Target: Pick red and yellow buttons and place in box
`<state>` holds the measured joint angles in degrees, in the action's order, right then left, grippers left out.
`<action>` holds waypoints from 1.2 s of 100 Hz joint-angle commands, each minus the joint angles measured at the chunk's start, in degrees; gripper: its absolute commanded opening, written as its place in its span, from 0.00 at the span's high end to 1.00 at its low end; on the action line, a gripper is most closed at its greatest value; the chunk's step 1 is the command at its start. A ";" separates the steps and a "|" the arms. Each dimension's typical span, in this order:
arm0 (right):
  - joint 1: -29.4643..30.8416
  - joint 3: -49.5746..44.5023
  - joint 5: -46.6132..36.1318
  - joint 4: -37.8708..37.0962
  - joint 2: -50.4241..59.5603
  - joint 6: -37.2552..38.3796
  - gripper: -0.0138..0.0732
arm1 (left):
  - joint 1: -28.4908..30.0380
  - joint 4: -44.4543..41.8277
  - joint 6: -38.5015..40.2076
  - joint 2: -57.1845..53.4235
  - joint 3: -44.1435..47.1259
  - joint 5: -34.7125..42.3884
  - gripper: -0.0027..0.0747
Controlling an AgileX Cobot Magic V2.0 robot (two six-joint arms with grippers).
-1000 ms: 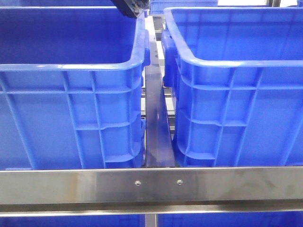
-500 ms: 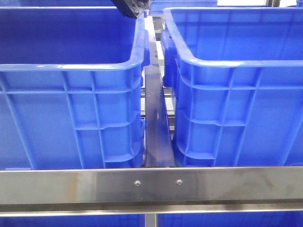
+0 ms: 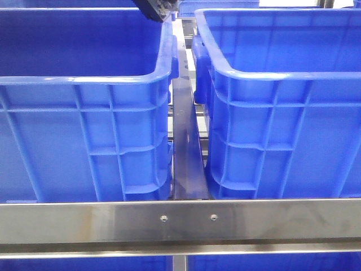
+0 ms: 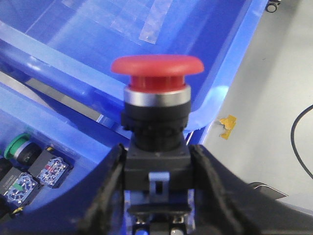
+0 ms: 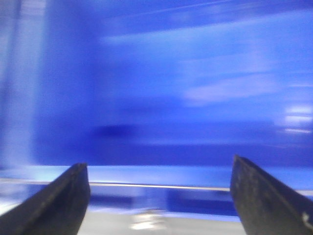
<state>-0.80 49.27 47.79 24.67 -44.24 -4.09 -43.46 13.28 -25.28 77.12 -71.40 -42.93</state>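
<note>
My left gripper (image 4: 156,157) is shut on the black body of the red button (image 4: 156,66), which stands upright between the fingers (image 4: 105,186), its red cap up. It is held above the rim of a blue crate (image 4: 215,100). In the front view only a dark part of the left arm (image 3: 153,8) shows, over the far right corner of the left blue crate (image 3: 84,78). The right blue crate (image 3: 271,72) stands beside it. My right gripper (image 5: 159,196) is open and empty, facing a blurred blue crate wall (image 5: 171,88). The yellow button is out of view.
A green button (image 4: 16,147) and black contact blocks (image 4: 48,166) lie in a blue bin below the left gripper. Grey floor with yellow tape (image 4: 226,125) and a black cable (image 4: 297,142) lies beyond the crate. A steel rail (image 3: 180,220) crosses in front of the crates.
</note>
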 commanded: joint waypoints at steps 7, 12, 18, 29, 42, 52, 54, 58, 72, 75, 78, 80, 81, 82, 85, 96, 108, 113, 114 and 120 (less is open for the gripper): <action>0.02 4.18 -0.74 23.07 -3.93 -11.53 0.14 | -0.42 1.34 -0.02 -1.64 -1.75 3.96 0.70; 0.02 4.50 0.43 29.00 -5.77 -14.55 0.14 | -0.42 1.34 -0.02 -1.64 -1.75 3.96 0.70; 0.02 4.50 2.26 35.86 -7.65 -17.82 0.14 | -0.42 1.34 -0.02 -1.64 -1.75 3.96 0.70; -0.12 4.50 5.37 44.46 -11.68 -23.10 0.14 | -0.42 1.34 -0.02 -1.64 -1.75 3.96 0.70; -2.03 4.63 5.08 49.87 -15.45 -25.68 0.14 | -0.42 1.34 -0.02 -1.64 -1.75 3.96 0.70; -4.88 6.15 5.04 49.96 -18.35 -25.74 0.14 | -0.42 1.34 -0.02 -1.64 -1.75 3.96 0.70; -5.59 6.58 5.02 49.96 -18.70 -25.74 0.14 | -0.42 1.34 -0.02 -1.64 -1.75 3.96 0.70; -7.02 7.39 4.66 49.96 -19.83 -25.86 0.14 | -0.42 1.34 -0.02 -1.64 -1.75 3.96 0.70; -11.44 9.96 1.92 49.96 -23.45 -26.20 0.14 | -0.42 1.34 -0.02 -1.64 -1.75 3.96 0.70; -12.14 10.37 1.69 49.96 -24.25 -26.20 0.14 | -0.42 1.34 -0.02 -1.64 -1.75 3.96 0.70; -12.78 10.58 1.60 49.96 -25.22 -26.20 0.14 | -0.42 1.34 -0.02 -1.64 -1.75 3.96 0.70; -13.22 10.74 1.60 49.96 -25.74 -26.20 0.14 | -0.42 1.34 -0.02 -1.64 -1.75 3.96 0.70; -13.36 10.73 1.60 49.96 -25.91 -26.20 0.14 | -0.42 1.34 -0.02 -1.64 -1.75 3.96 0.70; -13.66 10.81 1.60 49.96 -26.09 -26.20 0.14 | -0.42 1.34 -0.02 -1.64 -1.75 3.96 0.70; -14.20 10.93 1.54 49.96 -26.83 -26.20 0.14 | -0.42 1.34 -0.02 -1.64 -1.75 3.96 0.70; -15.64 11.61 1.54 49.96 -28.82 -26.30 0.14 | -0.42 1.34 -0.02 -1.64 -1.75 3.96 0.70; -16.01 11.83 0.96 50.08 -29.70 -26.50 0.14 | -0.42 1.34 -0.02 -1.64 -1.75 3.96 0.70; -16.01 11.83 0.35 50.08 -29.70 -26.60 0.16 | -0.42 1.34 -0.02 -1.64 -1.75 3.96 0.70; -16.01 11.83 0.25 50.08 -29.70 -26.60 0.17 | -0.42 1.34 -0.02 -1.64 -1.75 3.96 0.70; -16.01 11.83 -0.15 50.08 -29.70 -26.60 0.25 | -0.42 1.34 -0.02 -1.64 -1.75 3.96 0.70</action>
<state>-16.73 59.00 48.61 71.32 -75.30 -29.59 -43.46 13.28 -25.28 77.12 -71.40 -42.93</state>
